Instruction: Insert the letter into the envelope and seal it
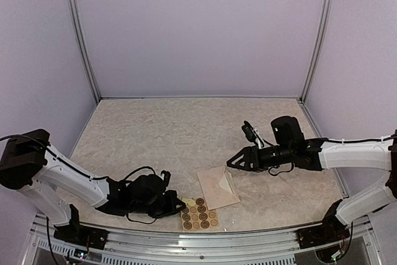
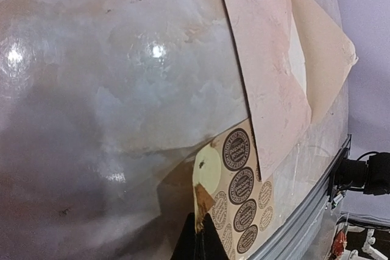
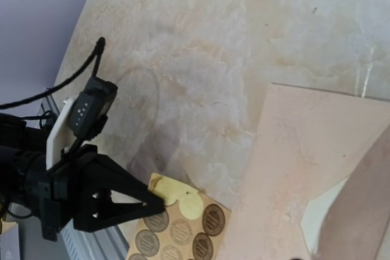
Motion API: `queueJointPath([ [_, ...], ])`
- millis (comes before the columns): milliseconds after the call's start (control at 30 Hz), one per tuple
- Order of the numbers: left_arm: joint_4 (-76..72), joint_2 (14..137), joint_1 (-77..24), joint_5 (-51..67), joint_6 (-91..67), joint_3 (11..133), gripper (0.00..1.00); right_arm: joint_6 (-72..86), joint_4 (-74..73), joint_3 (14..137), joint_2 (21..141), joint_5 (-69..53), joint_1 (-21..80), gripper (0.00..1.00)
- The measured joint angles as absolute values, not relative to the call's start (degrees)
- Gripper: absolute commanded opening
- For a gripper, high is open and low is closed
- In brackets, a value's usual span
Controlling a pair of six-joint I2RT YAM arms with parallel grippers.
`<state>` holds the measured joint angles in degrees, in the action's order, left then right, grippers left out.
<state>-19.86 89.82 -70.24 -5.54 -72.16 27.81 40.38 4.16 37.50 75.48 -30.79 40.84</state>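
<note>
Envelope (image 1: 217,187): flat on the table (image 1: 167,134), flap open, edge touching the sticker sheet (image 1: 200,213). My left gripper (image 1: 180,203): clamped together on that sheet's edge near the corner. My right gripper (image 1: 229,164): just beyond the envelope; spread, I cannot tell.

We find the envelope (image 1: 218,187), a small pale tan paper rectangle, lying flat on the surface (image 1: 161,134) just beyond the sticker sheet (image 1: 200,213) and a little to its right, one corner meeting that sheet's edge. Its pointed flap is unsealed, and a whiter strip of the inside shows beside it.
</note>
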Motion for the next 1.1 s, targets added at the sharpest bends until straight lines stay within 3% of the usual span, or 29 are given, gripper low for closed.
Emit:
queueJointPath([
  [233, -18.3, 82.2, -70.4, -7.4, -67.0, 27.4, 0.00, 39.9, 4.8, 36.8, 72.6, -31.7, 40.9, 0.64],
  [467, -13.5, 64.8, -70.4, -5.3, -53.8, 31.6, 0.00, 38.7, 10.4, 35.7, 68.1, -35.0, 43.5, 0.81],
  [667, -14.5, 54.0, -70.4, -1.1, -44.5, 36.9, 0.00, 39.2, 19.6, 35.7, 65.2, -36.0, 48.6, 0.87],
  [1100, -16.4, 54.2, -70.4, 7.3, -36.7, 39.6, 0.00, 40.4, 29.8, 40.0, 65.6, -34.6, 56.8, 0.79],
])
